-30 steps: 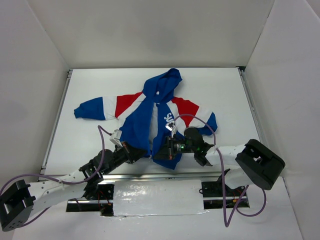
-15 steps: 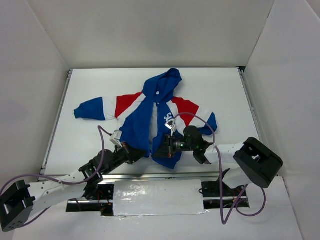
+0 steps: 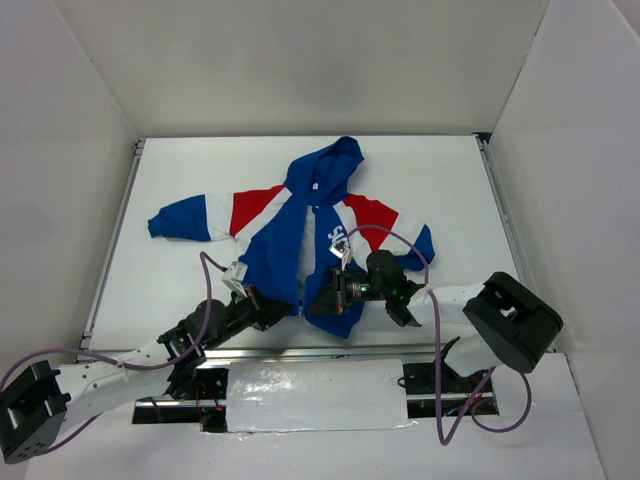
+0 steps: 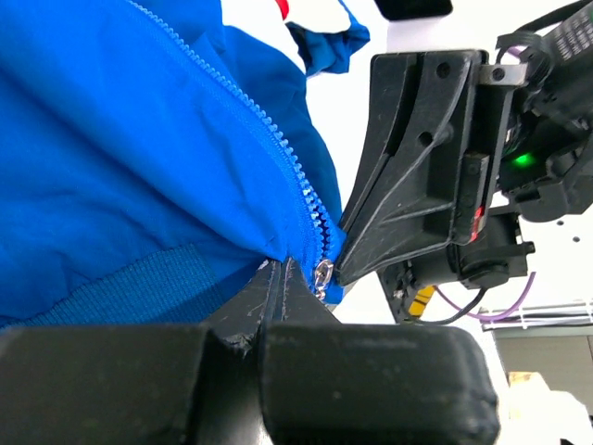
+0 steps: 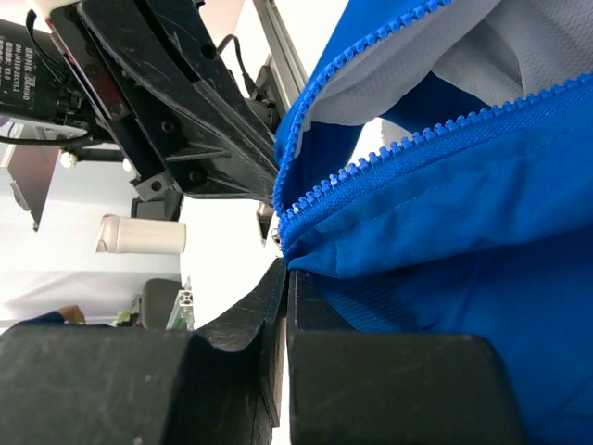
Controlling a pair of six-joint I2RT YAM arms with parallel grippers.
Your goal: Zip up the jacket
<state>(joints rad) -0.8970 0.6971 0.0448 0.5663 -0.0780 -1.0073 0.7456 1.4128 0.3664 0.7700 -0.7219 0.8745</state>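
Spread on the bench (image 3: 160,280), hood far side: the jacket (image 3: 285,250), front open. Clamped on one hem corner with the left tool (image 3: 276,306), on the other with the right tool (image 3: 322,298). Just nudged the right one leftward, narrowing the gap. Lining up zipper ends, seemingly; slider (image 4: 321,272) not yet engaged.

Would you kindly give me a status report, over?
Left end effector shut on jacket hem, by zipper slider. Right end effector shut on opposite hem. Zipper open. Nothing obstructing.
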